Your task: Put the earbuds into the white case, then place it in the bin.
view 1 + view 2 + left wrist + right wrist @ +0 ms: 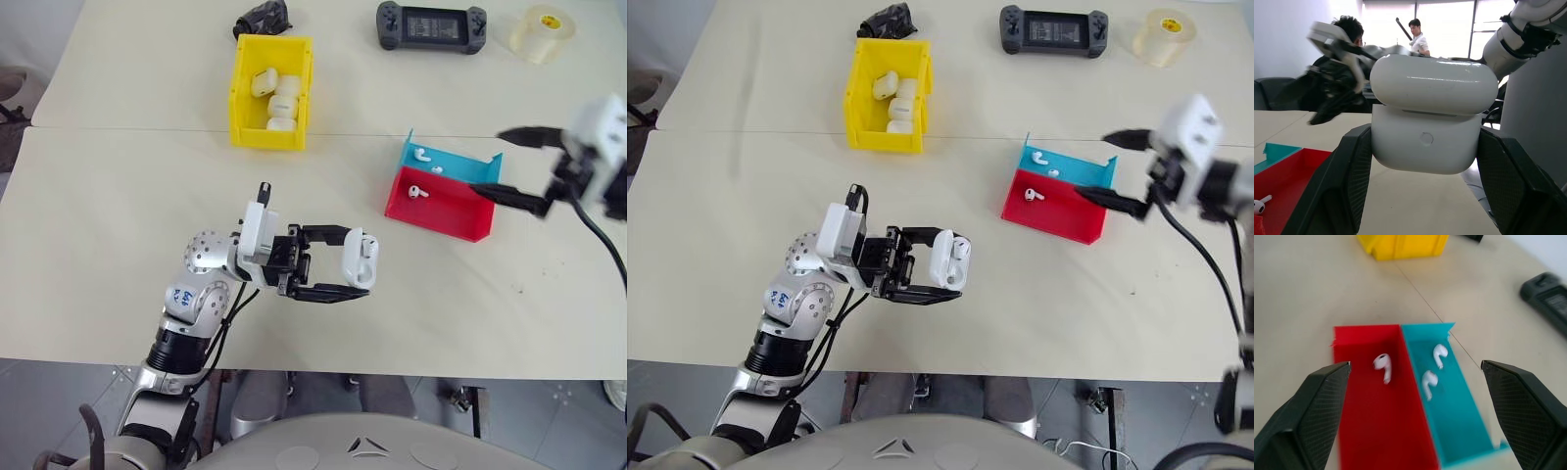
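I see my left gripper (338, 262) clenched on a small glossy white pebble-shaped earbud case (361, 258), held above the beige table (118, 225), lid open. My right gripper (517, 168) hangs spread wide and empty beside the shallow red plastic tray (441, 208), which holds 1 tiny white earbud (418, 192). The adjoining shallow blue tray (460, 166) holds 2 more earbuds (1434, 367). The bright yellow open-top plastic bin (242, 93) sits farther back, with several white cases inside.

A blue handwritten mark (181, 296) stands on the left arm's silver wrist joint, near the table's near edge; its characters cannot be made out.
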`<act>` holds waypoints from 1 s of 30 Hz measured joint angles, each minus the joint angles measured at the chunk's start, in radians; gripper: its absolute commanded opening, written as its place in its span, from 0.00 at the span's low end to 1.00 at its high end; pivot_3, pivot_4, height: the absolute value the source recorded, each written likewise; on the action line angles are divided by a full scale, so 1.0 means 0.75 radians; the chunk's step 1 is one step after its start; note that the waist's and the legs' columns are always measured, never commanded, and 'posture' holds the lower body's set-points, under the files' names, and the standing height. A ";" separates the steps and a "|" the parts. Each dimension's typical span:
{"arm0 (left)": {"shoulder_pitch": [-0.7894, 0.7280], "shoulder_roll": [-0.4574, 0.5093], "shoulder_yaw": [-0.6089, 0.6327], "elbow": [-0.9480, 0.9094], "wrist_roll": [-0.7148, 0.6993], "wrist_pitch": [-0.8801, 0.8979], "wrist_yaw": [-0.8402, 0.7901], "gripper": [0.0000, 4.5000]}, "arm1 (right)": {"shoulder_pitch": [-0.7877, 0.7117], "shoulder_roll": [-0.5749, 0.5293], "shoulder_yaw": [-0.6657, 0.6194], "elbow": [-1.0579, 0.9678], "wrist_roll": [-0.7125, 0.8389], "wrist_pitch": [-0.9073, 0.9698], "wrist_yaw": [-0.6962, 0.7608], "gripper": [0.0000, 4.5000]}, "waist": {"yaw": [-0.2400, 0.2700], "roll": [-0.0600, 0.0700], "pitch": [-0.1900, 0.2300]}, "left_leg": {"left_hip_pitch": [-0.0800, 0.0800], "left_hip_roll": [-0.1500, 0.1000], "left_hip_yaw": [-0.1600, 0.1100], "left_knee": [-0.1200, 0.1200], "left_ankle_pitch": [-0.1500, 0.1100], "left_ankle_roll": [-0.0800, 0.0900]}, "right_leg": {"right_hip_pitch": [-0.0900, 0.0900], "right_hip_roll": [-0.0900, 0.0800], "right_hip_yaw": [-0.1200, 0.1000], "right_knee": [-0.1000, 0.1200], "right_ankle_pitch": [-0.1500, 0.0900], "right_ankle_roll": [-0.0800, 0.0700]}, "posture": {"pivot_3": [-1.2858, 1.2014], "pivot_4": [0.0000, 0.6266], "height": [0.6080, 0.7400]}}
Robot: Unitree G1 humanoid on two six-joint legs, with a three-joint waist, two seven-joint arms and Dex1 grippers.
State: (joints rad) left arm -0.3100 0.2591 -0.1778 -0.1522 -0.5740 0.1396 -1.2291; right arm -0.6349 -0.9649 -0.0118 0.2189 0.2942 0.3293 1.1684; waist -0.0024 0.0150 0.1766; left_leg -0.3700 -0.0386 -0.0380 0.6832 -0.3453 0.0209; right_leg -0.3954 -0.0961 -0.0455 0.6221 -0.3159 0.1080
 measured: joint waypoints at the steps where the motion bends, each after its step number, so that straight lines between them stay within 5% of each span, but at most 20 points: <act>1: 0.004 -0.005 0.000 -0.002 0.001 -0.001 0.010 0.64 | -0.091 0.007 0.071 0.057 -0.058 0.033 0.002 0.99 | 0.005 0.000 0.000 | 0.000 0.000 -0.002 0.000 0.000 0.000 | 0.000 0.000 -0.001 0.001 0.000 0.000 | 0.52 0.24 1.00; 11: 0.038 -0.027 -0.027 -0.046 0.027 -0.019 0.101 0.64 | -0.685 0.304 0.480 0.834 -0.515 -0.058 0.010 0.99 | 0.021 0.000 0.000 | -0.007 -0.005 -0.007 -0.001 -0.001 0.002 | -0.003 -0.003 -0.006 0.003 0.000 0.000 | 0.52 0.24 1.00; 23: 0.046 -0.019 -0.026 -0.047 0.037 -0.028 0.149 0.64 | -0.807 0.452 0.485 1.210 -0.682 -0.225 -0.005 0.99 | -0.004 0.000 0.000 | -0.006 -0.004 -0.007 0.000 0.000 0.000 | -0.003 -0.002 -0.006 0.006 0.000 0.000 | 0.52 0.24 1.00; 30: 0.043 -0.014 -0.026 -0.047 0.037 -0.028 0.154 0.64 | -0.835 0.490 0.480 1.289 -0.729 -0.323 -0.029 0.56 | -0.014 0.000 0.000 | -0.005 -0.003 -0.006 0.000 0.000 -0.001 | -0.003 -0.002 -0.005 0.007 0.000 0.000 | 0.52 0.24 1.00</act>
State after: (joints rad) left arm -0.2775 0.2489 -0.1972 -0.1877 -0.5462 0.1187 -1.1137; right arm -1.2613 -0.5971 0.3483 1.1854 -0.2522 0.0870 1.1465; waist -0.0126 0.0149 0.1769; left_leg -0.3740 -0.0412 -0.0428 0.6833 -0.3452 0.0204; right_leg -0.3980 -0.0973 -0.0492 0.6275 -0.3159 0.1080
